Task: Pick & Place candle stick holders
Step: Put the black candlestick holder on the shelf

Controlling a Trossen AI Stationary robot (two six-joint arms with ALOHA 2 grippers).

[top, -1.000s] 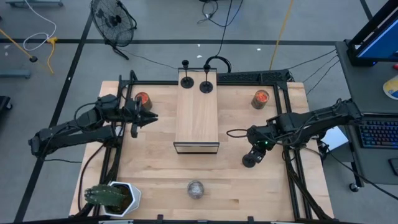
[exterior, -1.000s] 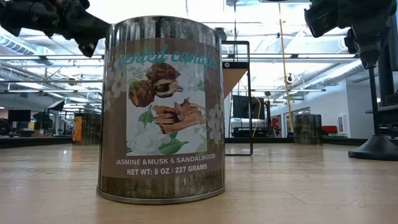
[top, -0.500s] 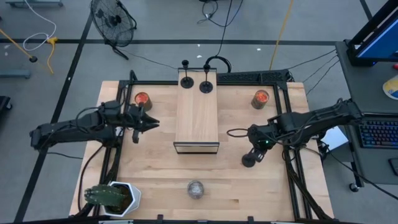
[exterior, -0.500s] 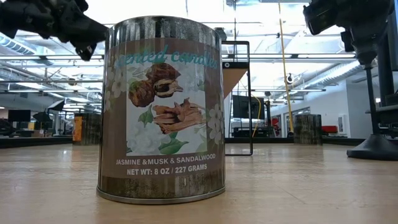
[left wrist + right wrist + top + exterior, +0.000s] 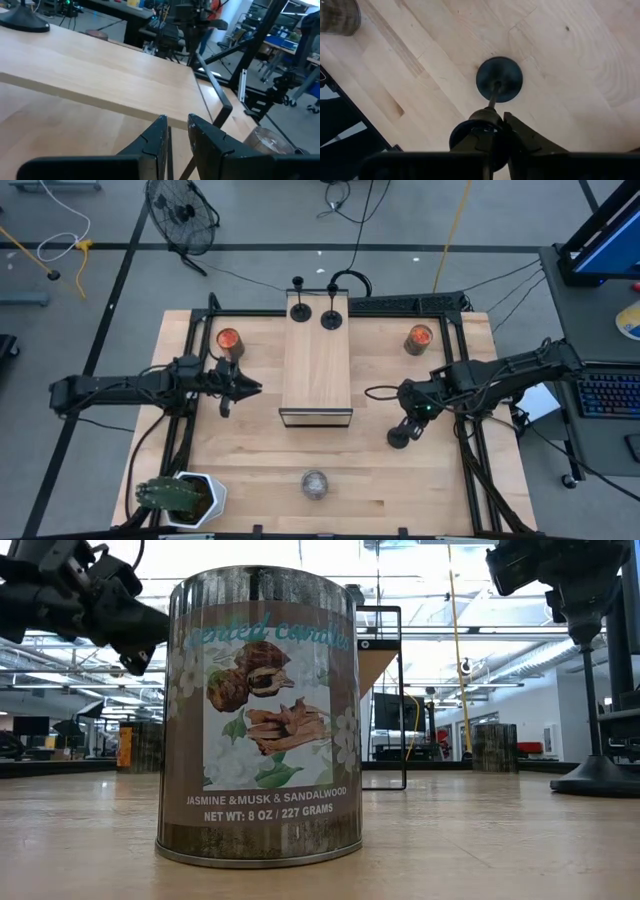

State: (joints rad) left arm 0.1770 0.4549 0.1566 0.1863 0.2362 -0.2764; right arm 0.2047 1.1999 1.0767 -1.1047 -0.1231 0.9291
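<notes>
three candle stick holders show: two (image 5: 298, 308) (image 5: 331, 318) stand at the far end of the raised wooden board (image 5: 317, 370), and the third (image 5: 401, 437) stands on the table (image 5: 250, 470) right of the board, its stem clenched near the top by the right gripper (image 5: 501, 131). it looks light, stiff and smooth, probably slippery metal, so a pinch high on the thin stem seems apt. its long axis is vertical, disc base (image 5: 499, 79) flat on the wood. the left gripper (image 5: 176, 137) hovers left of the board, fingers slightly apart, holding nothing.
</notes>
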